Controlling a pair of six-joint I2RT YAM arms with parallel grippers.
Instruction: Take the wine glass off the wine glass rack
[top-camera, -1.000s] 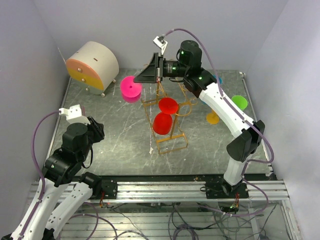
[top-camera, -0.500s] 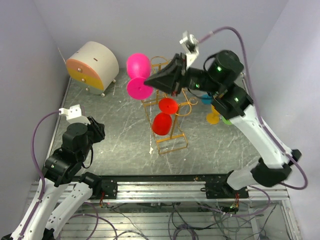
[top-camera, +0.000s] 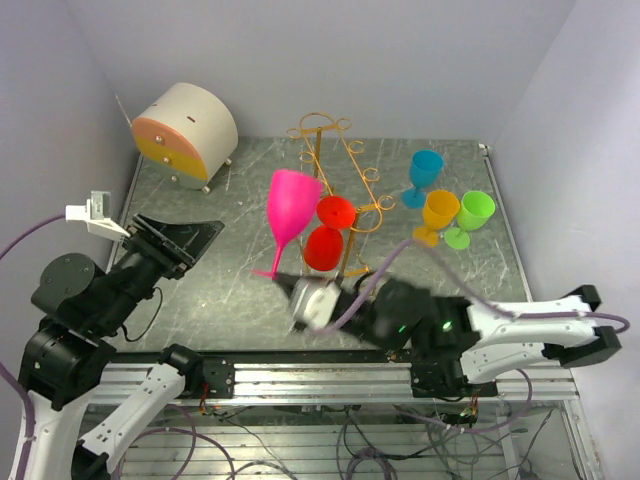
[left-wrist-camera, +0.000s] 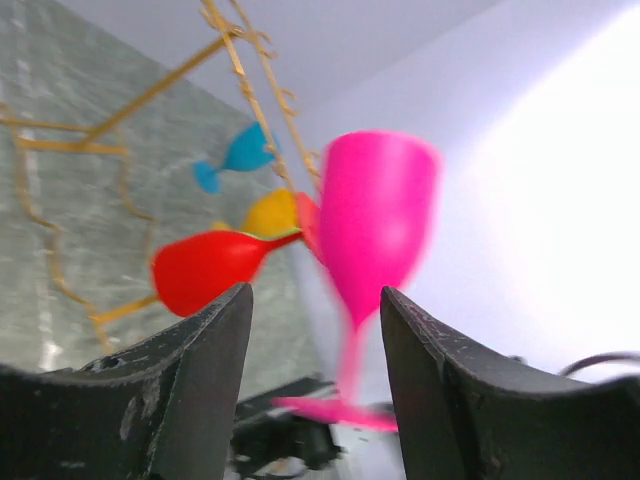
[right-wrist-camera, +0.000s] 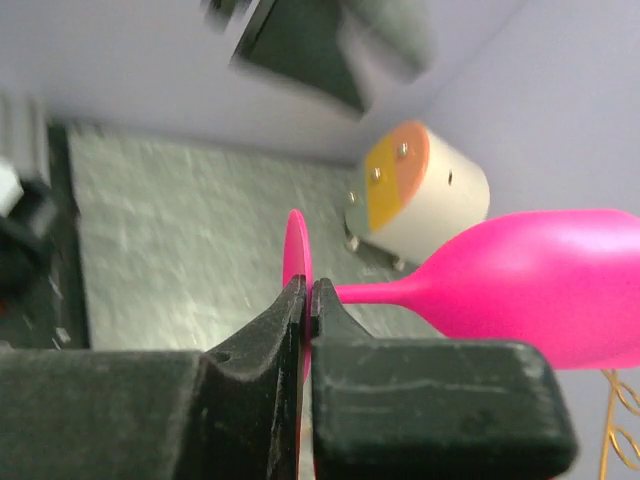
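Over the grey marbled table, the right gripper is pinching the pink wine glass by its thin foot, likely needing slow, steady lowering clear of the wine glass rack, while the left gripper is gaping wide

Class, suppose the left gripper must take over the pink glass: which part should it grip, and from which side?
Probably the stem of the pink glass, approached level from the robot's left. The right gripper pinches the foot, so that is taken; the bowl is wide and tapering. The thin, tilted stem is bare and faces the open left gripper.
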